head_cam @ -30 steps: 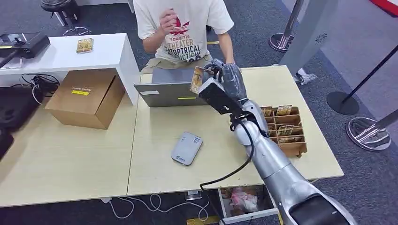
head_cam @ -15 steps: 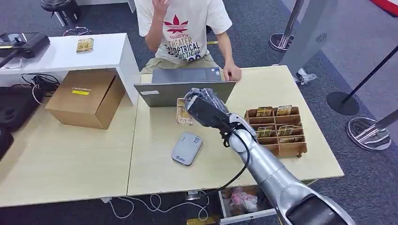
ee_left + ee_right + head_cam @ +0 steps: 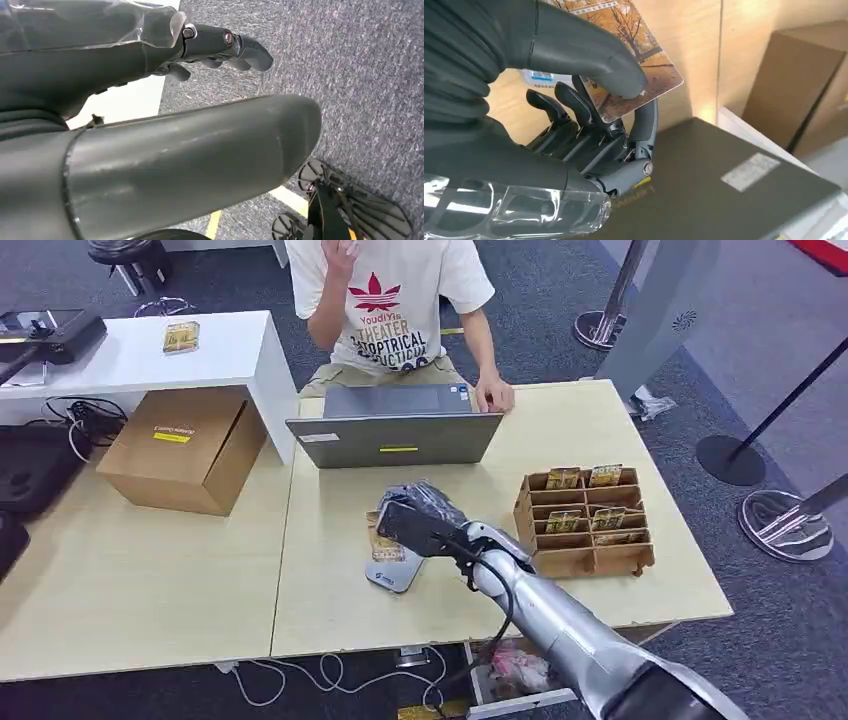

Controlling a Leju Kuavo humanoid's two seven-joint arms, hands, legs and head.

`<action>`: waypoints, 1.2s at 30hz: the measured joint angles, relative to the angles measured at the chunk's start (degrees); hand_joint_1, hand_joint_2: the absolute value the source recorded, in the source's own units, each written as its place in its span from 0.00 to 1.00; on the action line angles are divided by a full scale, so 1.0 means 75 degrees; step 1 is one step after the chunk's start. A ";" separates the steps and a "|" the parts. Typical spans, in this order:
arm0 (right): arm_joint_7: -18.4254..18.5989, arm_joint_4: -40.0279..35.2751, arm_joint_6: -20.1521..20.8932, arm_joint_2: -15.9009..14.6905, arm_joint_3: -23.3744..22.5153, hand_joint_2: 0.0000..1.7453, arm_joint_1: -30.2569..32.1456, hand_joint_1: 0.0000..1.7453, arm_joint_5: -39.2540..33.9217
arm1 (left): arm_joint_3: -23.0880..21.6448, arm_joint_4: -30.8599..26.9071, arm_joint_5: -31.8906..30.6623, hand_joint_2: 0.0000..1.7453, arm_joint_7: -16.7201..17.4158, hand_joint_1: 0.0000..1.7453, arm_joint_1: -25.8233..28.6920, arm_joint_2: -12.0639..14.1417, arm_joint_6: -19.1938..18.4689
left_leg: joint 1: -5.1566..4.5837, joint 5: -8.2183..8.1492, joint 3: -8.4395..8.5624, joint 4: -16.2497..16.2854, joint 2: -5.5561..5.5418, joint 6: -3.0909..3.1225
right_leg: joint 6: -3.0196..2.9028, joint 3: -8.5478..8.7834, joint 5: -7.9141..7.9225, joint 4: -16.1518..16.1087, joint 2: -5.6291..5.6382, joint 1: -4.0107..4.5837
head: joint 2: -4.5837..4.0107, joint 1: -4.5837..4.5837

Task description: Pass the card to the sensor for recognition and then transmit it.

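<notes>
My right hand pinches a card with an autumn-tree picture between its thumb and fingers, low over the grey card sensor on the wooden table. In the right wrist view the card lies under the thumb, and a bit of the sensor shows behind it. My left hand hangs over the carpet with its fingers open and nothing in them.
A grey laptop stands at the table's far side with a person seated behind it, one hand on its corner. A wooden card rack with several cards sits right of my arm. A cardboard box lies to the left.
My right hand has carried the card from up near the laptop down and towards me, and it now hovers just over the sensor. The person has raised a hand to the head.
</notes>
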 joint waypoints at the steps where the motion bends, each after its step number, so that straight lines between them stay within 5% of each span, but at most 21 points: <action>1: 0.0009 0.0053 0.0000 0.0003 0.0047 1.00 0.0004 1.00 0.0003 | 0.0000 0.0000 -0.0015 0.00 0.0000 0.00 0.0001 0.0009 -0.0015 | 0.0000 0.0000 0.0000 0.0000 0.0000 0.0000 | 0.0000 0.0000 0.0000 0.0000 0.0000 0.0000 | 0.0000 0.0000; 36: 0.0335 0.2084 0.0539 0.0764 0.0910 1.00 -0.0525 1.00 -0.0093 | -0.0003 0.0000 -0.0353 0.00 0.0557 0.00 -0.0200 0.0155 -0.0064 | 0.0002 0.0001 0.0001 0.0000 0.0001 -0.0001 | 0.0000 0.0000 0.0000 0.0000 0.0001 0.0002 | 0.0000 0.0000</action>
